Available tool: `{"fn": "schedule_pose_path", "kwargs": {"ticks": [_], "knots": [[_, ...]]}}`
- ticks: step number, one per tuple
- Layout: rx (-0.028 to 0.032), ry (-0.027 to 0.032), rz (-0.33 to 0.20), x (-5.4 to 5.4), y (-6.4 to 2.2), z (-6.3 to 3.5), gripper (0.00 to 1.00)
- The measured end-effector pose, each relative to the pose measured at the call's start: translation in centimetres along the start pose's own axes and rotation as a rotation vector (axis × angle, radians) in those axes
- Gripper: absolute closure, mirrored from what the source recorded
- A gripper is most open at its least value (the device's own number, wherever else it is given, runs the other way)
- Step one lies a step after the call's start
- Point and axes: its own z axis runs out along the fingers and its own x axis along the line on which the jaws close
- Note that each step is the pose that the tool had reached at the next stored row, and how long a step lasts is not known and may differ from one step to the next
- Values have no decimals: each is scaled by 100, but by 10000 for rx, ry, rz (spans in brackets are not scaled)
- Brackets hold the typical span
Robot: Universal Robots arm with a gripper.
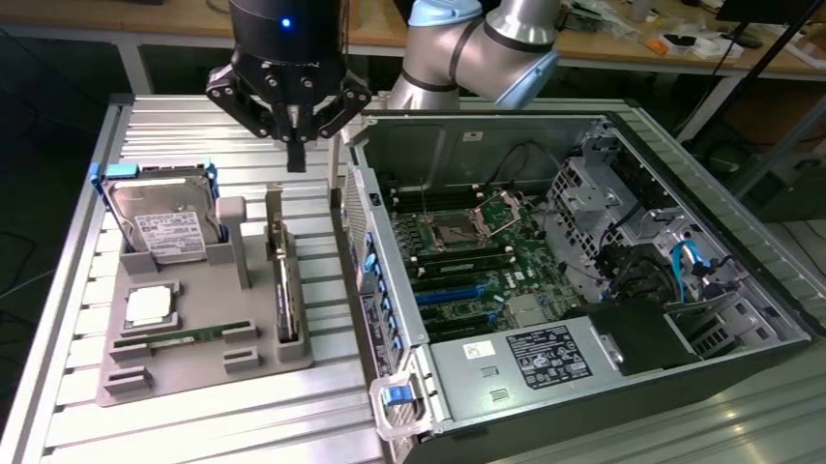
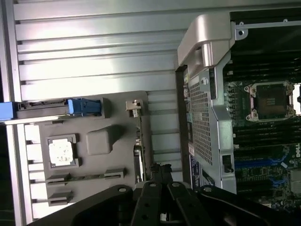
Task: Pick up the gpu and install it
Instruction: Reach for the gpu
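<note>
gpu point(image 1: 285, 290) stands between hard drive point(image 1: 162, 220) and case point(image 1: 370, 280).

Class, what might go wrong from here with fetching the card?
The black claw hangs shut above the thin dark card standing on edge in the grey tray; it may strike the card's top rather than straddle it. The open silver computer case stands close beside; the claw might clip it.

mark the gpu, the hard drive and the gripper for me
gpu point(image 1: 284, 290), exterior view, upper edge of the upright card.
hard drive point(image 1: 168, 230), exterior view, label on its silver face.
gripper point(image 1: 296, 157), exterior view, midway between the shut fingertips.
</note>
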Motion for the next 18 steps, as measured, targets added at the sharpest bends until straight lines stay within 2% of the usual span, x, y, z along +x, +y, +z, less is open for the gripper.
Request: {"fn": "schedule_pose_path", "kwargs": {"ticks": [11,18], "knots": [[2,2,0,341,-26,-10,89],[1,1,-1,360,-27,-10,89]]}}
